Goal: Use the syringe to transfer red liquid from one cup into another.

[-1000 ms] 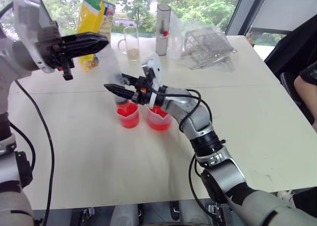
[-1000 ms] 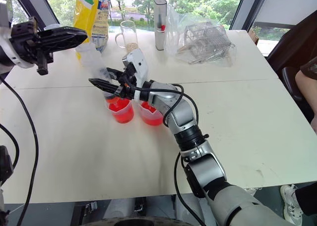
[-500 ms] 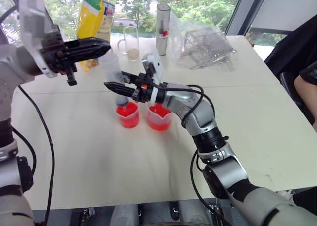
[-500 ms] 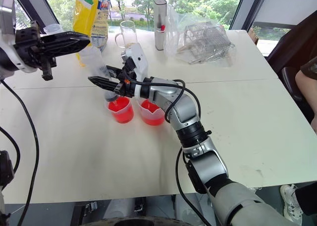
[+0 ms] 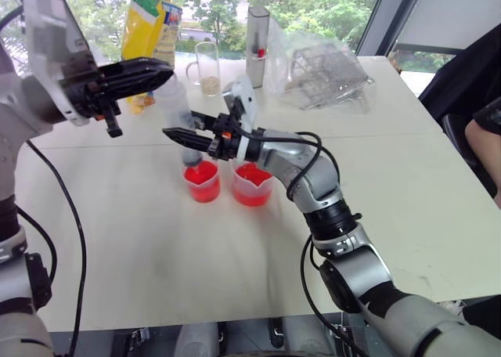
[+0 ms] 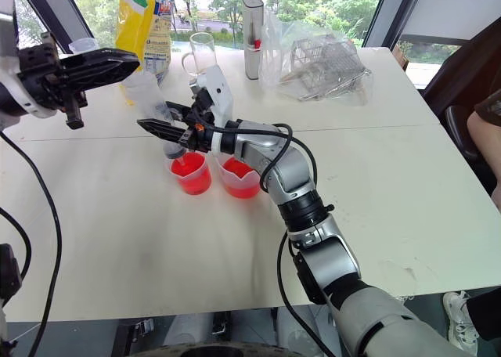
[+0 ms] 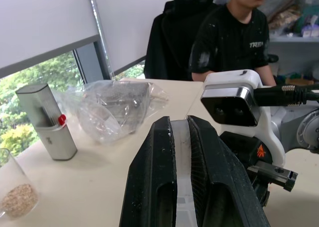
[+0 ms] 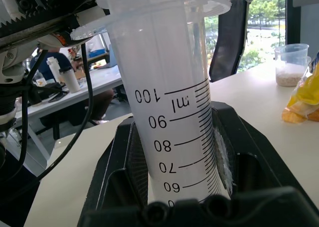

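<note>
The syringe (image 8: pixel 169 102) runs off the bottom edge of the right wrist view, its lower markings swallowed between the black fingers (image 8: pixel 119 177). From the head views its tip can be made out above the smaller cup (image 5: pixel 202 181). The seated person (image 7: pixel 232 33) is cropped at the head.

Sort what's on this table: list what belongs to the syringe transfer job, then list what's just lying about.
In the job:
syringe
smaller cup
spouted beaker
red liquid

Lying about:
yellow bag
glass mug
metal canister
bagged wire rack
</note>
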You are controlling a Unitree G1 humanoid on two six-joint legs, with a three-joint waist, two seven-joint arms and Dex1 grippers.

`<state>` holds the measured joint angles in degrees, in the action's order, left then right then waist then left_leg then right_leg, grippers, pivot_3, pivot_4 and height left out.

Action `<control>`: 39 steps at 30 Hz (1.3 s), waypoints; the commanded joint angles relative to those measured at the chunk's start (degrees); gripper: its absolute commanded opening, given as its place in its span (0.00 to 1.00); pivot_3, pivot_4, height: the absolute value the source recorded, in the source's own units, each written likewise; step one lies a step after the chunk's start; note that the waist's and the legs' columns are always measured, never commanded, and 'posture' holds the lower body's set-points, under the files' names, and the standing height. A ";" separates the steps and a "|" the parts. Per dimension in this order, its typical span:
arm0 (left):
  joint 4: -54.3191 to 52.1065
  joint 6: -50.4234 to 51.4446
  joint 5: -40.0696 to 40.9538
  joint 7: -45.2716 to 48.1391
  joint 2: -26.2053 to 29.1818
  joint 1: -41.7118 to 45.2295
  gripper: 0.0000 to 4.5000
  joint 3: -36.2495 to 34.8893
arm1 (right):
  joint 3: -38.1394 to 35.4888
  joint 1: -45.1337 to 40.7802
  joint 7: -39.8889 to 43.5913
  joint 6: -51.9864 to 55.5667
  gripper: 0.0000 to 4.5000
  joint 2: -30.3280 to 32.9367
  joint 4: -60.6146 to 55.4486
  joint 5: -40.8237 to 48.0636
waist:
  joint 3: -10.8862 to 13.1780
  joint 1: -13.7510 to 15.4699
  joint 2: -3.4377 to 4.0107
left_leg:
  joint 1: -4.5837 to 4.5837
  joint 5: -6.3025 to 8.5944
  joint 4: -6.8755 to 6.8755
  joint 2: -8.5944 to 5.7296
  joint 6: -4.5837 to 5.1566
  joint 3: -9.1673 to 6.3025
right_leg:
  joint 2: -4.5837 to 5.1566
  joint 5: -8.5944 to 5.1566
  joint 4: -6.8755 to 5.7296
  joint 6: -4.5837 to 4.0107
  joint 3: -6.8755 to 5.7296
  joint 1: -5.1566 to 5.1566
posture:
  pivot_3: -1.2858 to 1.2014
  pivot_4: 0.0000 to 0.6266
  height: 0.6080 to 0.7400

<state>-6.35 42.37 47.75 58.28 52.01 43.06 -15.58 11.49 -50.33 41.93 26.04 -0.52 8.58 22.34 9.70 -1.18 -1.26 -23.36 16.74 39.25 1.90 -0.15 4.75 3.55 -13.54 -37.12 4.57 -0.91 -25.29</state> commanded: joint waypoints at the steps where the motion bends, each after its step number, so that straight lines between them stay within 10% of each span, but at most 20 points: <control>1: -0.38 4.45 2.63 -0.29 -0.72 -0.04 0.01 0.89 | -6.24 -4.02 -1.97 -3.65 0.32 -0.80 -6.04 3.43 | 0.00 0.02 0.00 | 0.00 0.00 0.00 0.00 0.00 0.00 | 0.00 0.00 0.00 0.00 0.00 0.00 | 0.52 0.24 1.00; 5: 0.45 6.08 3.53 -2.34 -1.41 1.20 0.01 0.05 | -5.29 -3.04 -1.30 -3.52 0.32 -0.90 -6.60 3.07 | 0.00 0.00 0.00 | 0.00 0.00 0.00 -0.01 0.00 0.00 | 0.00 0.00 0.01 0.00 0.00 0.00 | 0.52 0.24 1.00; 14: 2.60 8.99 6.37 -5.26 -1.28 3.66 0.96 -3.78 | -4.66 -1.85 -1.27 -2.96 0.32 -1.59 -7.33 2.67 | 0.01 -0.12 0.00 | 0.00 0.00 -0.02 0.00 0.00 -0.01 | 0.00 0.00 0.01 0.00 0.00 -0.01 | 0.52 0.24 1.00; 29: -1.77 7.69 6.95 -5.84 3.09 -7.77 0.98 -12.62 | -12.57 -9.68 -12.06 11.43 0.32 1.05 -7.49 6.83 | 0.01 -0.98 0.00 | -0.01 -0.02 -0.05 0.02 -0.04 -0.01 | 0.12 0.00 -0.02 -0.01 -0.01 -0.02 | 0.52 0.24 1.00; 39: -9.13 2.85 5.45 -6.03 -2.12 -17.02 0.98 -9.92 | -19.43 -27.25 -22.88 47.94 0.32 23.79 9.17 5.35 | 0.01 -1.12 0.00 | -0.02 0.01 -0.16 -0.05 0.00 0.00 | 0.46 -0.14 0.15 -0.30 -0.03 -0.02 | 0.52 0.24 1.00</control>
<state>-13.86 47.08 53.89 52.12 49.83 26.17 -25.61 -8.39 -75.29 19.60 70.42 21.68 16.89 28.91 9.71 -2.30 -1.27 -23.39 16.75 39.08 1.85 -0.15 4.77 4.02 -13.68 -36.97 4.25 -0.93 -25.32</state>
